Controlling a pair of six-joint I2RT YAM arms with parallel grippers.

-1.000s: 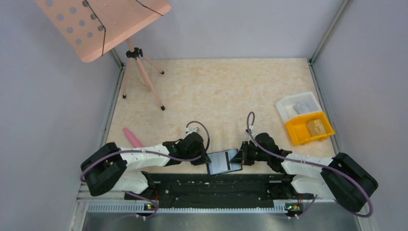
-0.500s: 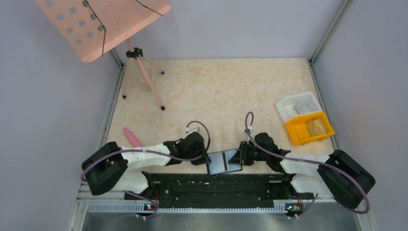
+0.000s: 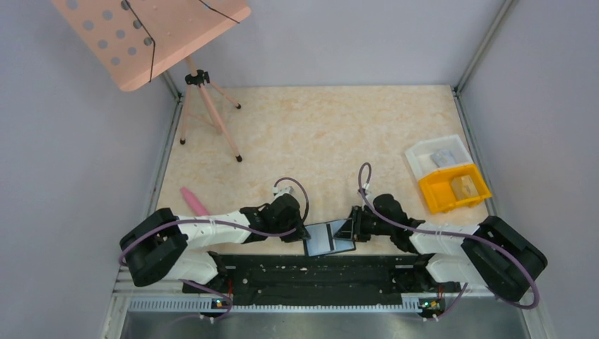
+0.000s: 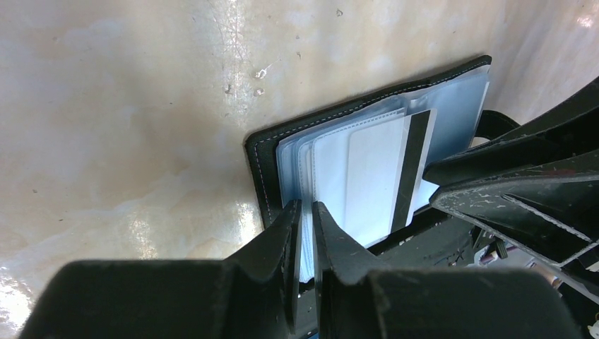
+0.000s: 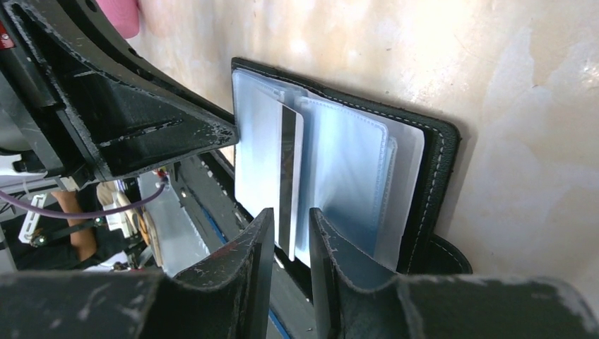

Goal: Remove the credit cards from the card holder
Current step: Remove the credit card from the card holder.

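Right wrist: right gripper (image 5: 291,215) barely open astride the striped card (image 5: 288,155), left gripper (image 4: 306,208) clamped on card holder (image 4: 265,180); I risk a skewed pinch dragging the holder along.

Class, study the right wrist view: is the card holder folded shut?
No: the card holder lies open, showing its clear sleeves and a white card with a dark stripe.

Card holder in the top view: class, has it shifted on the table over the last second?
No. The card holder stays put, its near edge still just above the black base rail, at the same spot along it.
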